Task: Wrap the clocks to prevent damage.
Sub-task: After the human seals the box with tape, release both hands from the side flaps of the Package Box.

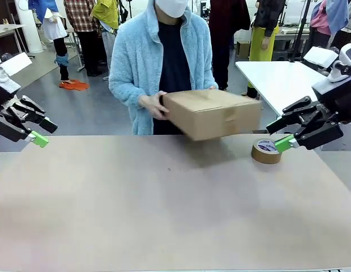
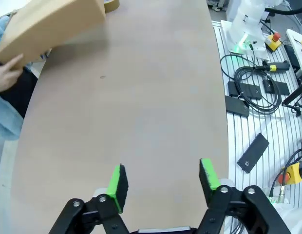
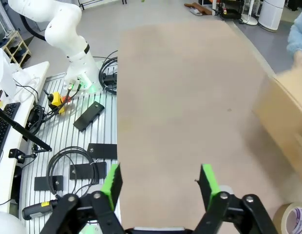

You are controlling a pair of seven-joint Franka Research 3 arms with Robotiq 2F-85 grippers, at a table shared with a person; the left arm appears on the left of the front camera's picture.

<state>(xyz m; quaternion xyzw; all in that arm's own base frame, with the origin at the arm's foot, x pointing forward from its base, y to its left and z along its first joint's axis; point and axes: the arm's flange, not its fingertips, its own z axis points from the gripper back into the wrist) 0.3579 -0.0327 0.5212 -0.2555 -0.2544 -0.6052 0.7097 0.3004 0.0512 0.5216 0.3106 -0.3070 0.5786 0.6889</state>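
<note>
The person's hand [image 1: 150, 105] holds a box [image 1: 212, 113] tilted above the table [image 1: 164, 215] at upper centre, likely bringing it for packing. Tape [image 1: 266, 151] waits right. Left gripper [image 1: 37, 131] and right gripper [image 1: 283, 136] hang spread, empty. No clocks visible.

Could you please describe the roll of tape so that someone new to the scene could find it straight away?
Start at the long tan table and go to its far edge on the robot's right. There, just beside the right end effector, lies the roll of tape. It is a flat brown ring, unlike the big cardboard box the person holds nearby.
</note>
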